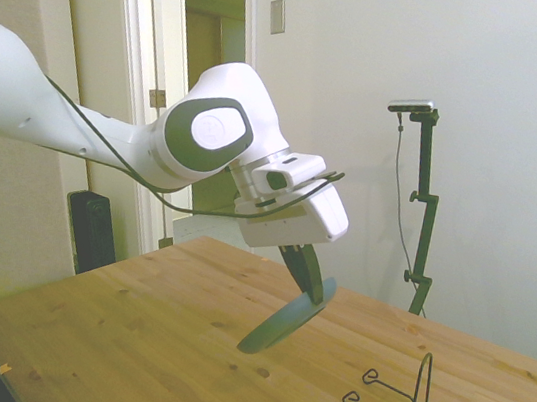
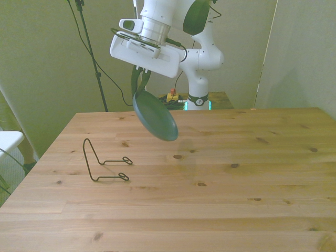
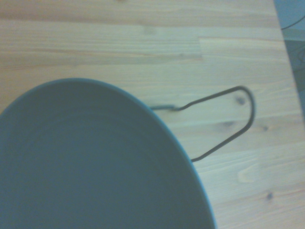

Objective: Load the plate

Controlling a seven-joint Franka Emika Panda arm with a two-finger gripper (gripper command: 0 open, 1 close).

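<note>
The wooden table [image 2: 220, 178] fills the lower part of the front and side views, pale planks with darker knots and long grain lines, its near edge cut off at the bottom of the front view and its corner running out of the side view. Above it the white arm [image 1: 79, 117] comes in from the side view's left, its upper part cut off by the frame; the glossy rounded wrist joint with a grey oval cap bends downward and a dark cable loops beneath it. The gripper [image 1: 310, 278] points down and slightly forward, its dark fingers [image 1: 305, 265] closed on the upper rim of the plate [image 2: 155, 116], though the contact itself is small and partly shadowed, so the exact hold is hard to make out. The plate is a smooth, matte, dark green disc with a slightly raised rim, hanging tilted in the air well above the tabletop, touching nothing but the fingers. In the wrist view it is blurred and covers the lower part, hiding one end of the wire stand [image 3: 224, 119]. That stand, thin black bent wire with an upright loop and two small curled feet, sits on the table toward the front view's left, well apart from the plate
</note>
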